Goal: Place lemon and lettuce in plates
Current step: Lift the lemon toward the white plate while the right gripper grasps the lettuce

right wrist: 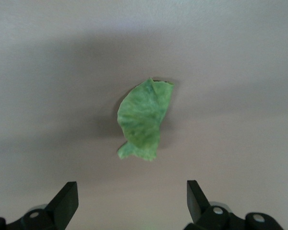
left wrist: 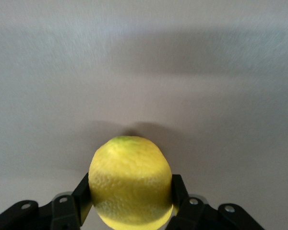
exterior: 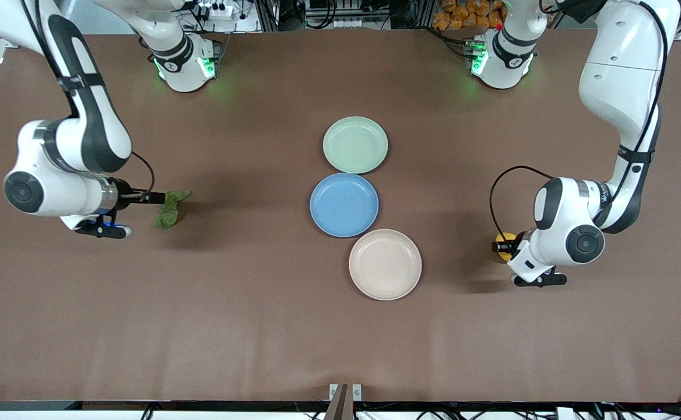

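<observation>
One lemon clamped in left gripper; one lettuce beneath spread right gripper

Wide desk under a matte brown cover, filling nearly the whole front view, faintly creased toward the nearer edge. Soft shadows pooled on the brown surface, light even and diffuse from above. Green glow spilled on the cover along the farther edge. Small metal bracket clamped at the middle of the nearer edge, with black cables trailing below it. Past the farther edge, dark metal framing, a white power strip with plugs, tangled wiring, and a heap of orange packets. Dark grey floor showing at both ends of the desk
</observation>
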